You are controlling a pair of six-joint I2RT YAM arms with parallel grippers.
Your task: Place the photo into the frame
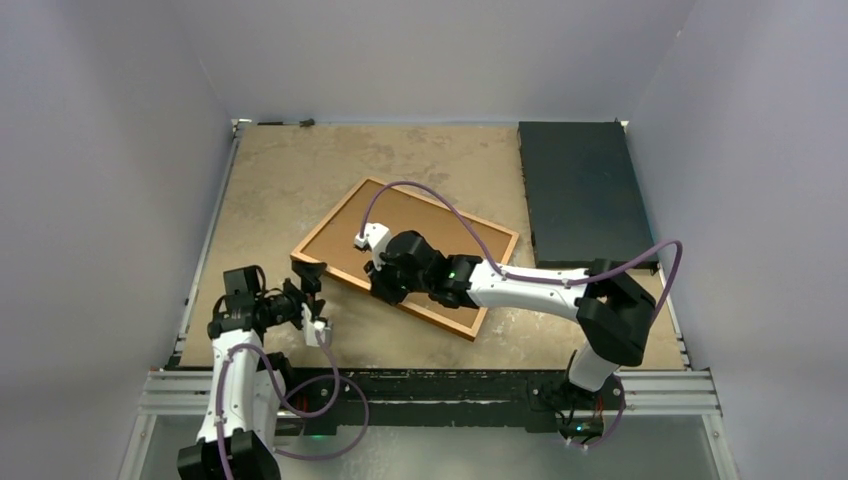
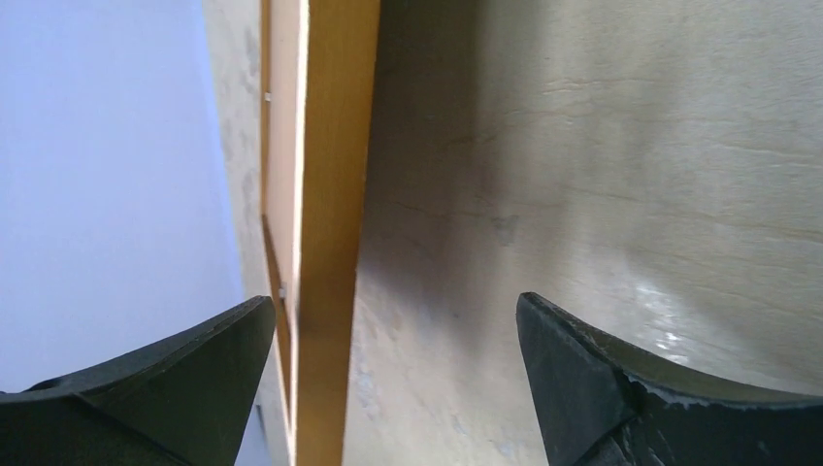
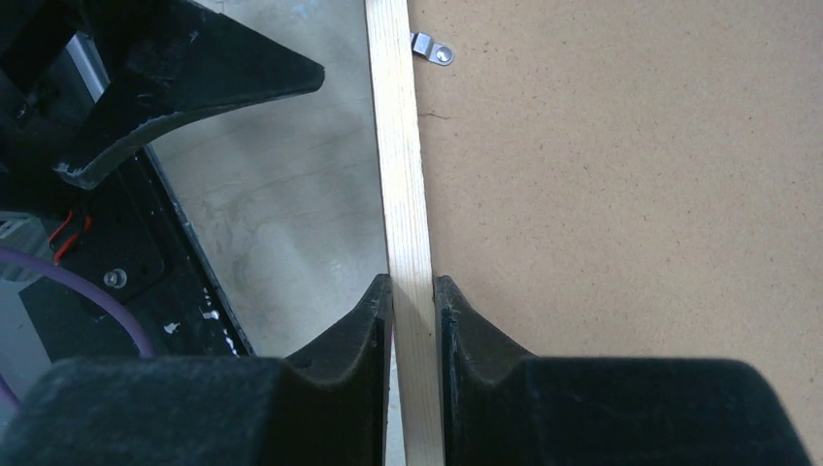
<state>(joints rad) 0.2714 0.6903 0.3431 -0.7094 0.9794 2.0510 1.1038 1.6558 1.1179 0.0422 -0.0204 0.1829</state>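
A dark slab (image 1: 583, 190) lies just beside the frame (image 1: 345, 240) (backing upward).

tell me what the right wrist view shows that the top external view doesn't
Only the right wrist view: the right jaws pinching the frame by its pale wooden edge, and a small metal tab on the backing board. Only the top external view: the whole frame lying at an angle, back up, and the dark slab at the far right of the table. Both: the frame, the table surface, and part of the left jaws beside the frame.
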